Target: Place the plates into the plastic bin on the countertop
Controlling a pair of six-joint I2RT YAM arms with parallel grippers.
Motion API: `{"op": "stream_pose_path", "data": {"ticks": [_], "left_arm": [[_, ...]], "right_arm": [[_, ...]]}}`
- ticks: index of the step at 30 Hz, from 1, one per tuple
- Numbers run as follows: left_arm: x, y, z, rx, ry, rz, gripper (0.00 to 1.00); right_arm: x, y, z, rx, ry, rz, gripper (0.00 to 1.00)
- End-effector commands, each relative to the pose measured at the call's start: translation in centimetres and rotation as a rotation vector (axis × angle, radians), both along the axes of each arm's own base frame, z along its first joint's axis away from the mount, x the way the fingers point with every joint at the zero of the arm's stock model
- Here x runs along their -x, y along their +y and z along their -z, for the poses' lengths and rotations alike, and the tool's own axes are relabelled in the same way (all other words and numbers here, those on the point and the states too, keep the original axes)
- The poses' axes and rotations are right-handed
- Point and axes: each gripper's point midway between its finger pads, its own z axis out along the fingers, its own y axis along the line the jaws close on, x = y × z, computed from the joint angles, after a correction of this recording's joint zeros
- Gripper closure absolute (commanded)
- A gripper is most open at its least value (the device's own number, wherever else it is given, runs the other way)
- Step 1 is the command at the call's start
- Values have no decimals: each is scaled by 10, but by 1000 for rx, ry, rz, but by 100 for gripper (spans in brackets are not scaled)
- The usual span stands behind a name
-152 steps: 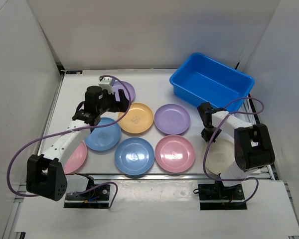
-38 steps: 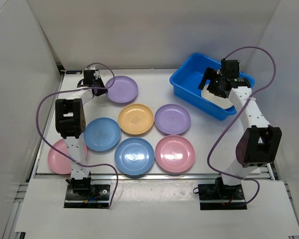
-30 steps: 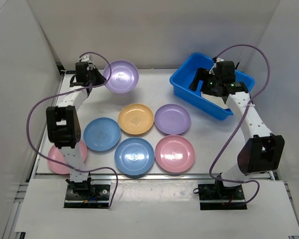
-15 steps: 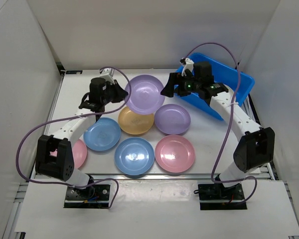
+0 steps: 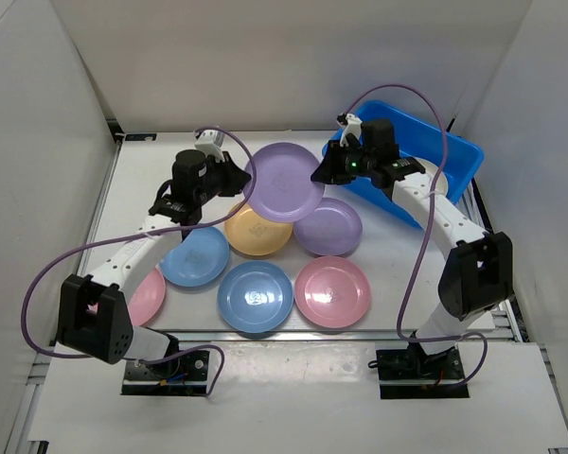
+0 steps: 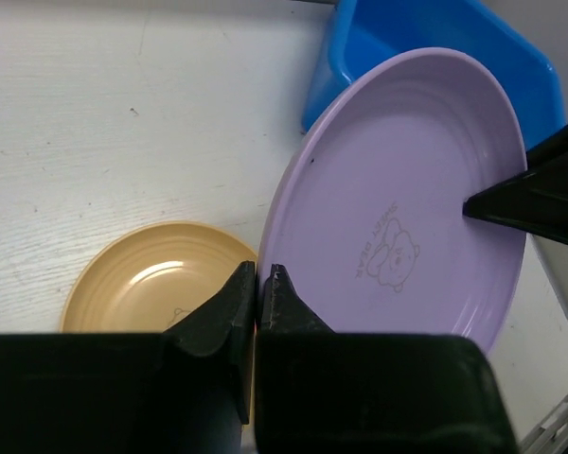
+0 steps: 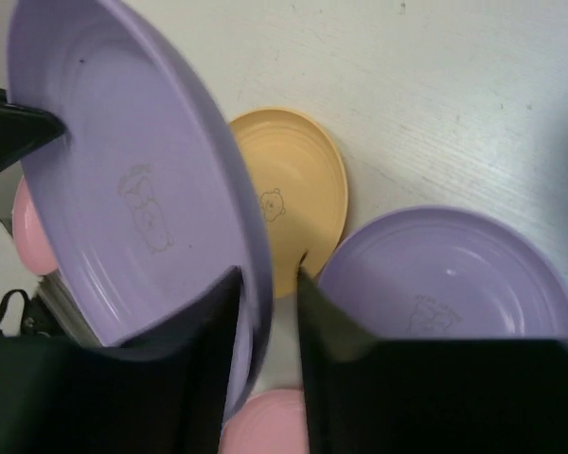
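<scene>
A purple plate (image 5: 286, 182) hangs tilted in the air above the countertop (image 5: 142, 180), over the orange plate (image 5: 251, 236). My left gripper (image 5: 239, 180) is shut on its left rim; in the left wrist view the fingertips (image 6: 262, 274) pinch that plate (image 6: 407, 199). My right gripper (image 5: 320, 176) is at the opposite rim. In the right wrist view its jaws (image 7: 268, 274) straddle the rim of the plate (image 7: 142, 189), one finger inside, the other a small gap outside. The blue plastic bin (image 5: 459, 156) stands at the back right, behind the right arm.
On the countertop lie a second purple plate (image 5: 333, 232), two blue plates (image 5: 194, 257) (image 5: 255, 296) and two pink plates (image 5: 332, 291) (image 5: 147, 295). White walls enclose the left, back and right sides. The right arm's cable arcs over the bin.
The left arm carried the purple plate from the back left toward the middle. The right arm left the bin, came to the plate's right rim, and its jaws narrowed around it.
</scene>
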Motion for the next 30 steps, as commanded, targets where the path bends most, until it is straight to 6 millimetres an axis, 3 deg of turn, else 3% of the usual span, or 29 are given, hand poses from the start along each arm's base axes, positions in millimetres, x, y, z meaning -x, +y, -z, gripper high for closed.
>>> {"op": "stream_pose_path", "data": {"ticks": [1, 2, 3, 4, 5, 6, 7, 9, 12, 13, 14, 15, 16, 17, 18, 20, 21, 22, 23, 24, 26, 30], "left_arm": [[4, -11, -24, 36, -57, 41, 90], [4, -11, -25, 37, -60, 42, 90], [3, -12, -24, 37, -56, 43, 88], [2, -13, -24, 33, -59, 46, 75], [0, -13, -26, 25, -63, 47, 51], [-1, -13, -26, 20, -62, 45, 15], [-2, -13, -25, 10, -62, 50, 4], [-4, -8, -26, -30, -59, 42, 1], [-6, 6, -11, -96, -14, -22, 1], [-7, 15, -6, -110, 0, -49, 1], [-6, 23, -5, -115, 8, -75, 1], [-4, 34, 9, -117, 56, -117, 1], [-5, 50, 17, -118, 85, -156, 1], [-2, 57, 21, -108, 105, -181, 1], [4, 71, 40, -111, 167, -229, 1], [13, 84, 51, -111, 210, -280, 1], [21, 90, 66, -105, 254, -311, 1], [30, 98, 77, -110, 301, -340, 1], [35, 107, 77, -109, 304, -386, 1], [44, 116, 92, -109, 350, -434, 1], [56, 129, 101, -112, 396, -485, 1], [82, 144, 108, -95, 445, -560, 1]], "right_arm": [[-7, -1, -9, -3, -38, 22, 79], [-8, -2, -10, -1, -37, 32, 97], [-9, -4, -15, 0, -46, 40, 100], [-11, -7, -22, 1, -62, 62, 100], [-12, -9, -24, 6, -69, 76, 100], [-13, -14, -26, 10, -68, 99, 100], [-16, -18, -34, 16, -79, 129, 100], [-21, -30, -40, 25, -85, 177, 100], [-39, -75, -51, 35, -76, 357, 100], [-49, -106, -49, 50, -58, 450, 100], [-53, -123, -57, 40, -58, 502, 100], [-59, -146, -56, 53, -49, 586, 100], [-65, -181, -51, 64, -21, 682, 100], [-69, -199, -47, 51, 11, 752, 100], [-71, -240, -42, 57, 42, 871, 100], [-75, -269, -31, 26, 97, 972, 100], [-74, -279, -28, 11, 116, 1008, 100], [-76, -304, -25, 27, 110, 1099, 100], [-77, -320, -16, 34, 123, 1185, 100], [-77, -327, -10, 44, 139, 1215, 100], [-79, -344, -1, 52, 161, 1300, 100], [-84, -366, 33, 109, 239, 1462, 100]]}}
